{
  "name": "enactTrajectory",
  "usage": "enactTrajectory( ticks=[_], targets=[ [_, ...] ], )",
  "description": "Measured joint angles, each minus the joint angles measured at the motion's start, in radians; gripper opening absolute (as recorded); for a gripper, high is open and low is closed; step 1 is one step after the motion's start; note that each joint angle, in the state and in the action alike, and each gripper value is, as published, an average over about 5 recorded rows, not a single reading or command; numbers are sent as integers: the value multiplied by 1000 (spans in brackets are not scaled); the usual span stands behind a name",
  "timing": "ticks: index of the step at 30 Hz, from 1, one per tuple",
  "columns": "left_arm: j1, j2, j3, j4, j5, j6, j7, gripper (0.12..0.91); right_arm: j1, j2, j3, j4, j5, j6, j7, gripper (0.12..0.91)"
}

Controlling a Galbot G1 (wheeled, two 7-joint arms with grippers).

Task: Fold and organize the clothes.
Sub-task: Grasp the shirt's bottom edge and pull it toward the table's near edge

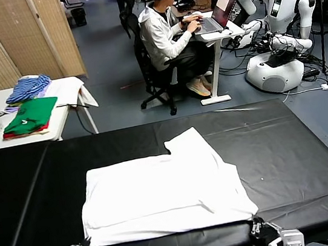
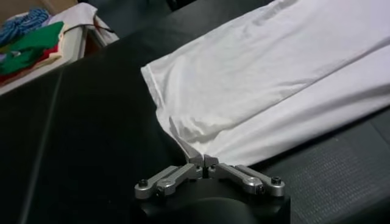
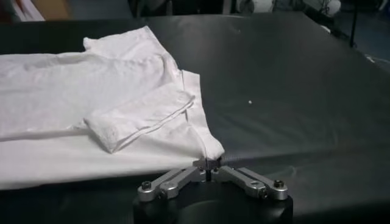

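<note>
White T-shirt (image 1: 162,193) lies plain side up, folded over on itself, on the black table (image 1: 290,154), hem edge at the left end. Left gripper (image 2: 203,160) is raised above the near-left corner with fingertips opening, letting go of that corner of cloth. Right gripper (image 3: 208,163) is at the near-right corner, tips likewise opening at the fabric edge; folded sleeve (image 3: 140,119) lies just beyond it.

T-shirt (image 2: 262,79) cropped, printed side hidden
</note>
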Motion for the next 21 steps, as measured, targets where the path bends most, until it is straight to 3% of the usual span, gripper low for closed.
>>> enactTrajectory(
  ticks=[2,6,9,11,15,21],
  targets=[
    [-48,3,19,30,-44,0,-9,698,-1,-2,5,7,-3,0,0,846],
    [-144,8,63,99,-73,0,-4,881,-1,-11,22,28,-28,0,-12,902],
    [-206,17,98,163,-62,-26,1,904,3,-22,45,51,-32,0,-47,906],
    [-241,23,120,208,-48,-72,10,906,16,-30,69,69,-10,0,-68,907],
    [-295,23,158,299,-11,-157,26,907,75,-64,133,88,88,0,-87,907],
    [-338,4,197,403,42,-215,24,907,188,-145,184,71,217,0,-126,907]
  ],
)
